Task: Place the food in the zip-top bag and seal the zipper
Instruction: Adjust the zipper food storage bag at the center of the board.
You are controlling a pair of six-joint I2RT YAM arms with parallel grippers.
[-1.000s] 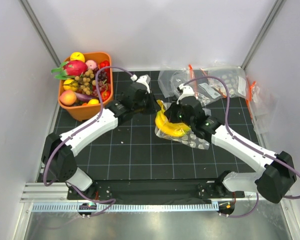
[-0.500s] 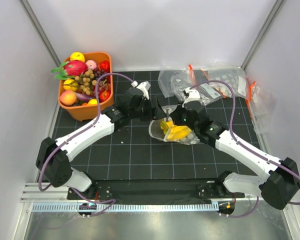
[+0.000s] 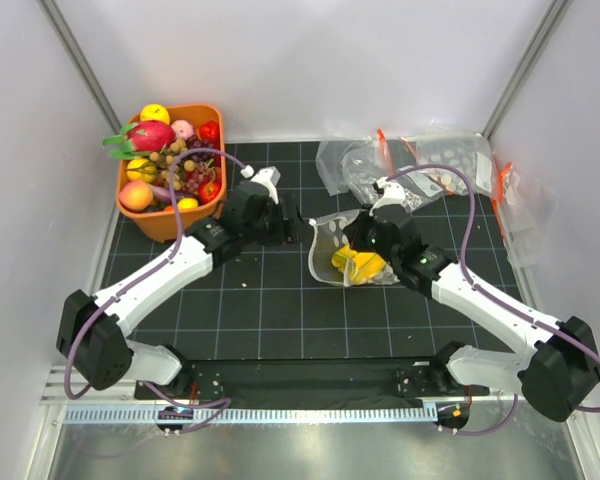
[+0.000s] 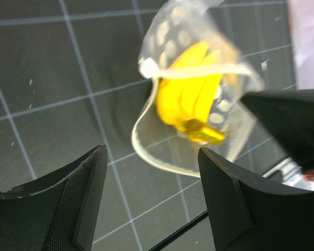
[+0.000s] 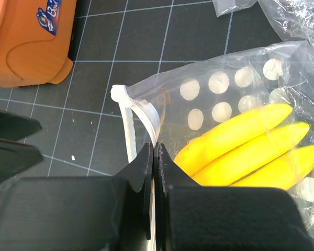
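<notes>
A black gridded mat (image 3: pixel 280 310) covered the table; at its 10 o'clock corner stood an orange basket (image 3: pixel 158 227), and at 1 o'clock lay a loose pile of spare clear bags (image 3: pixel 430 165); the left arm (image 3: pixel 170 270) reached in from 7 o'clock and the right arm (image 3: pixel 480 300) from 5 o'clock, meeting near the middle of the mat. There sat the bag (image 3: pixel 325 240), clear with pale dots, its mouth gaping toward 9 o'clock; the banana bunch (image 3: pixel 358 266) lay inside it, toward its 4 o'clock end. The peach (image 3: pixel 135 195) and the cluster of brown balls (image 3: pixel 175 160) lay in the basket. The right gripper (image 5: pixel 153 149) was pinched tight on the bag's mouth edge, at the zipper (image 5: pixel 130 120); the left gripper (image 4: pixel 152 151) stood just off the bag at 9 o'clock, jaws spread wide, gripping nothing.
</notes>
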